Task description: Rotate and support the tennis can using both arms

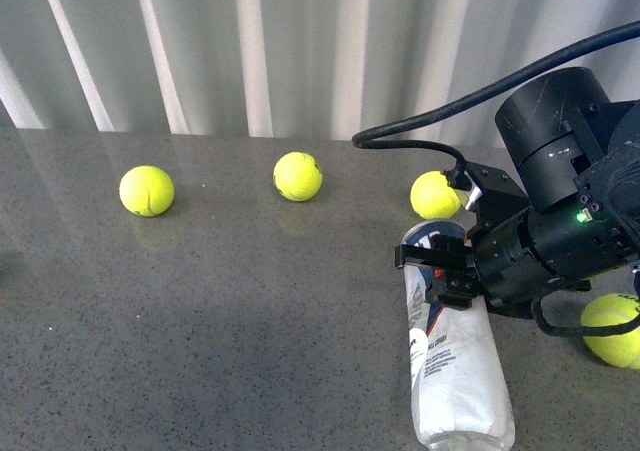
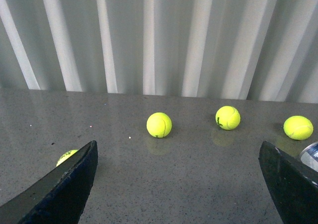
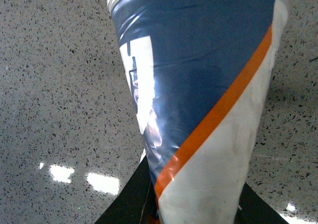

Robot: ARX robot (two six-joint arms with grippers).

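Note:
The tennis can (image 1: pixel 452 361) lies on the grey table at the front right, metal rim toward the back wall, white and dark-blue label up. My right gripper (image 1: pixel 447 271) is shut on the tennis can near its rim end. In the right wrist view the tennis can (image 3: pixel 198 95) fills the frame, dark blue with an orange stripe, between the black fingers (image 3: pixel 130 199). My left gripper (image 2: pixel 179 184) is open and empty over bare table; its two black fingers (image 2: pixel 59 189) stand wide apart. The can's rim (image 2: pixel 310 156) shows at that view's edge.
Yellow-green tennis balls lie on the table: one at back left (image 1: pixel 147 190), one at back middle (image 1: pixel 298 176), one behind the can (image 1: pixel 435 195), one at the right edge (image 1: pixel 612 329). A corrugated white wall (image 1: pixel 300 41) closes the back.

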